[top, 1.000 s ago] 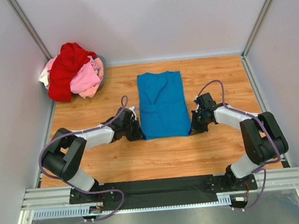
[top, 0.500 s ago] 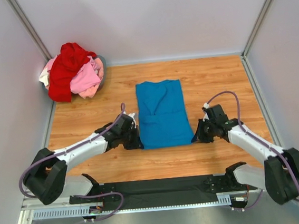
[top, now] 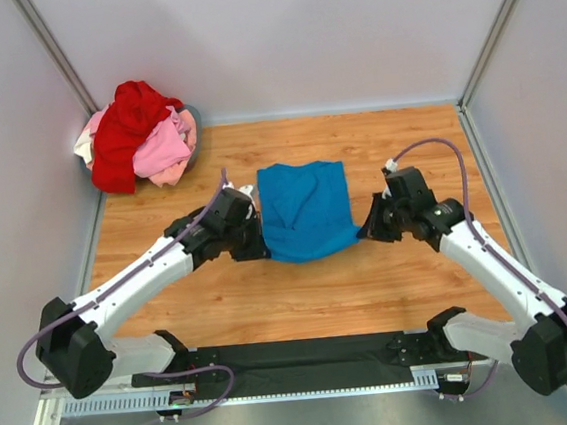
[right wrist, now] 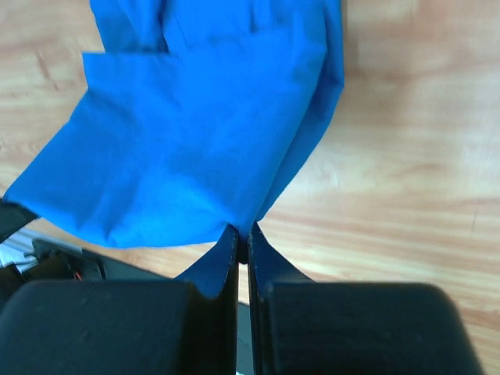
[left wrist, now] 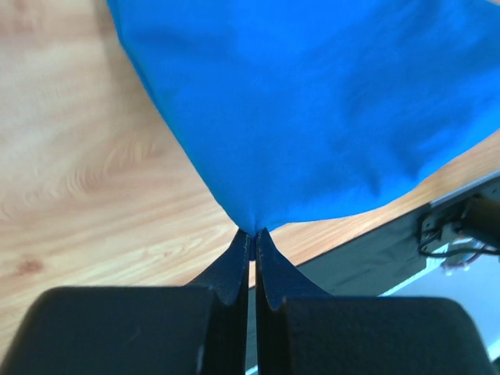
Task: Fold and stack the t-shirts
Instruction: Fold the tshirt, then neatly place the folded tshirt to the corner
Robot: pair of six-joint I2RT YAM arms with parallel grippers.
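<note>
1. The blue t-shirt (top: 305,210) is one bright, plain blue all over.
2. Far to its left at the back, the red t-shirt (top: 127,127) is solid deep red, the pink t-shirt (top: 165,146) is light pink, and the whitish t-shirt (top: 84,148) is pale off-white.
3. Under the blue t-shirt, the table (top: 410,271) is warm orange-brown with darker wood-grain streaks.
4. At either side of it, the left gripper (left wrist: 251,234) and right gripper (right wrist: 241,231) are black. The left arm (top: 140,282) and right arm (top: 489,258) are white with black joints, and the cables (top: 426,145) are purple.
5. On its near side lie a black strip (top: 307,353) and a silver rail (top: 88,377).
</note>
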